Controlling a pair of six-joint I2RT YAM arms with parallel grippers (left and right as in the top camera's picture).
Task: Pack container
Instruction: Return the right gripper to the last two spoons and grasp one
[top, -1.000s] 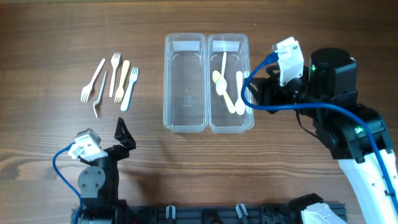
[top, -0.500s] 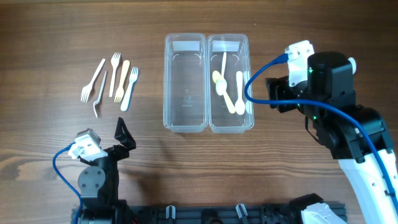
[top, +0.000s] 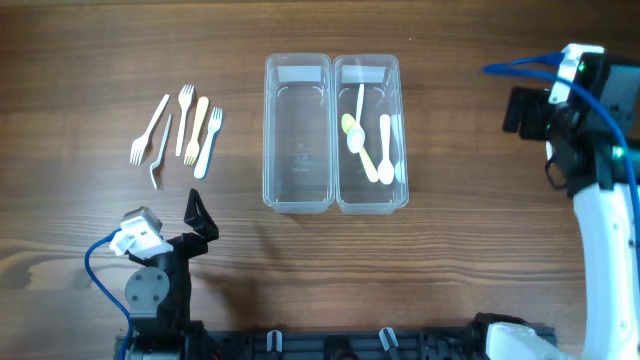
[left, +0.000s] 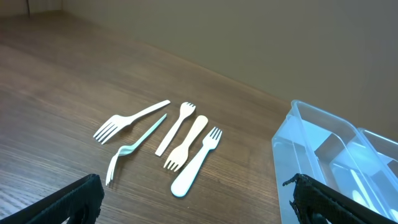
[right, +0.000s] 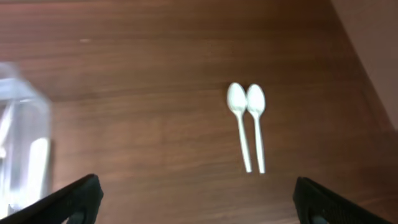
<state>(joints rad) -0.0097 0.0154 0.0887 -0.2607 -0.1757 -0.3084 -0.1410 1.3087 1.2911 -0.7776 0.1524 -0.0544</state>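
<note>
The right end effector (right: 196, 199), spread wide apart, is best centred over one white plastic spoon (right: 241, 130), right of centre, and closed mid-handle.

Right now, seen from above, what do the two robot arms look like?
The left arm is black with a grey round joint; the right arm has a white shell over black joints. Each carries a white camera block and a looping blue cable. Fingers are black.
</note>
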